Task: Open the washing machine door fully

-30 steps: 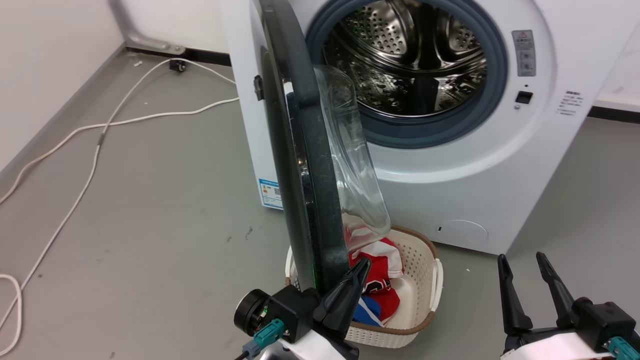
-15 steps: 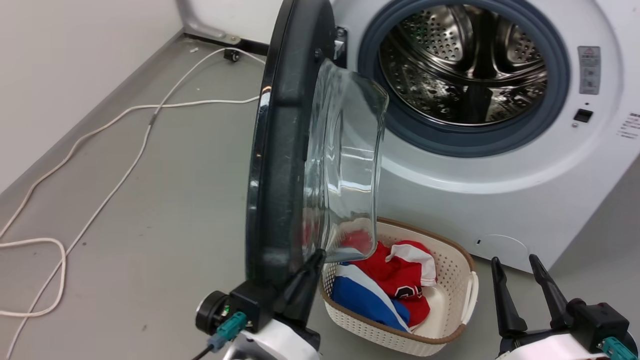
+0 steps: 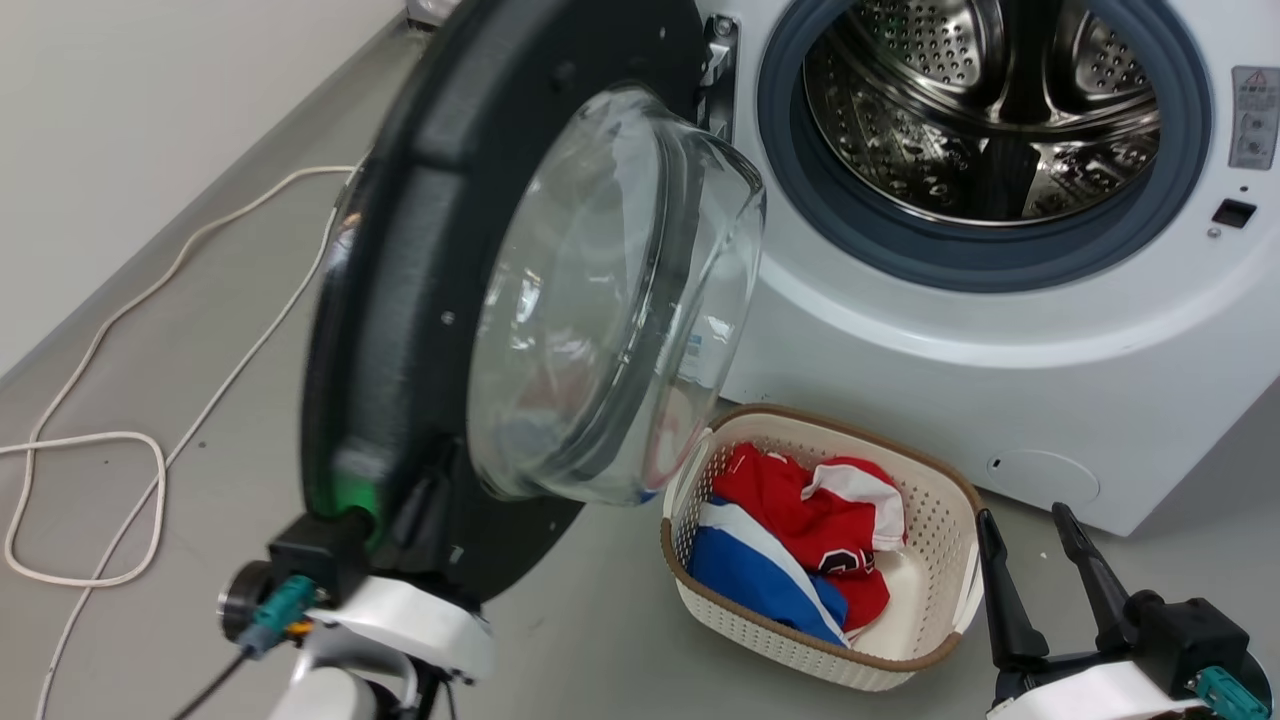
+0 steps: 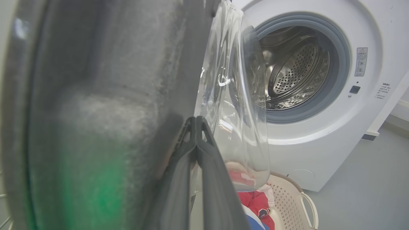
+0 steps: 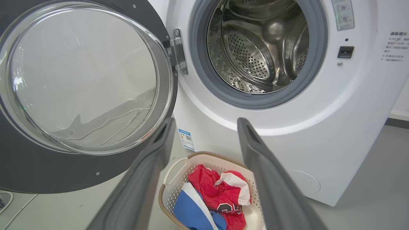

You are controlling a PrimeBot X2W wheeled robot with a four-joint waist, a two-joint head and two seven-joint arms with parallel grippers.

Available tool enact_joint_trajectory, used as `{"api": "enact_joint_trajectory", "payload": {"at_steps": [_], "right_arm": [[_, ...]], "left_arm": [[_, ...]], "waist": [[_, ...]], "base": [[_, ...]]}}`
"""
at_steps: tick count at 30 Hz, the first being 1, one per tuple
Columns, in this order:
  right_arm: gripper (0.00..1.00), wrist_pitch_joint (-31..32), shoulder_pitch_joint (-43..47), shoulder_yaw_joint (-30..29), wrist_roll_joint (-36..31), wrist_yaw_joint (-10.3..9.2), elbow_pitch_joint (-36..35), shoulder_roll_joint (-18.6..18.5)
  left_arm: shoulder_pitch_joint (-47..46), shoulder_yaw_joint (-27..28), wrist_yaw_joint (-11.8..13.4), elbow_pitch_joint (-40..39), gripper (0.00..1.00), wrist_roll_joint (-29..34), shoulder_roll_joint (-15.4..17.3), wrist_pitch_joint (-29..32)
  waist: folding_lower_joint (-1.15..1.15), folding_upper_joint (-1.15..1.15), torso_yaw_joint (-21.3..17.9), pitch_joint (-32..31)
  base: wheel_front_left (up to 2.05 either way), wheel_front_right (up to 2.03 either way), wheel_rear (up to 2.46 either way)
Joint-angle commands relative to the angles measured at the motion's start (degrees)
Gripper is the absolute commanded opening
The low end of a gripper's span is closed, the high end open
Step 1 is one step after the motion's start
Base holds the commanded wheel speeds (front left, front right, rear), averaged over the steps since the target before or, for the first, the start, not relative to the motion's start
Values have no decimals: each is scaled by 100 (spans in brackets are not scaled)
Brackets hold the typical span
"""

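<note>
Both left fingers [image 4: 182,159] are pressed together, the washing machine door [image 3: 400,300] up against them; heavy, stiff and hinge-bound, I reckon, so I'd push its matte rim [image 4: 127,80], not the fragile glass [image 4: 236,111].

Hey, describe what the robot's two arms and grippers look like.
The left gripper and right gripper each have two long, tapering dark grey fingers on a black block, with white forearm shells behind. A teal connector sits at each wrist; a dark cable leaves the left one.

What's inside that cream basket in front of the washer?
The basket holds crumpled red, white and blue clothing. Anything lying beneath that pile is covered and cannot be made out.
</note>
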Motion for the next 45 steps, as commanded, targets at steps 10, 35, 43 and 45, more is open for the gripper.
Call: {"api": "enact_joint_trajectory", "payload": {"at_steps": [10,35,43,45], "right_arm": [[100,-13,-175,-48,-227,-4,51,14],[100,-13,-221,-72,-412,-4,151,-2],[100,-13,-82,-92,-290,-4,150,11],[100,-13,-60,-76,-222,-4,148,12]], "left_arm": [[-367,789,130,347,0,-324,506,-112],[-601,1231,-32,1033,0,-322,547,-215],[-358,931,-82,786,0,-72,372,-211],[-274,845,-64,712,0,-40,296,-210]], "waist": [[0,0,-78,355],[0,0,-170,401],[0,0,-275,16],[0,0,-345,-95]], "base": [[0,0,0],[0,0,0],[0,0,0],[0,0,0]]}}
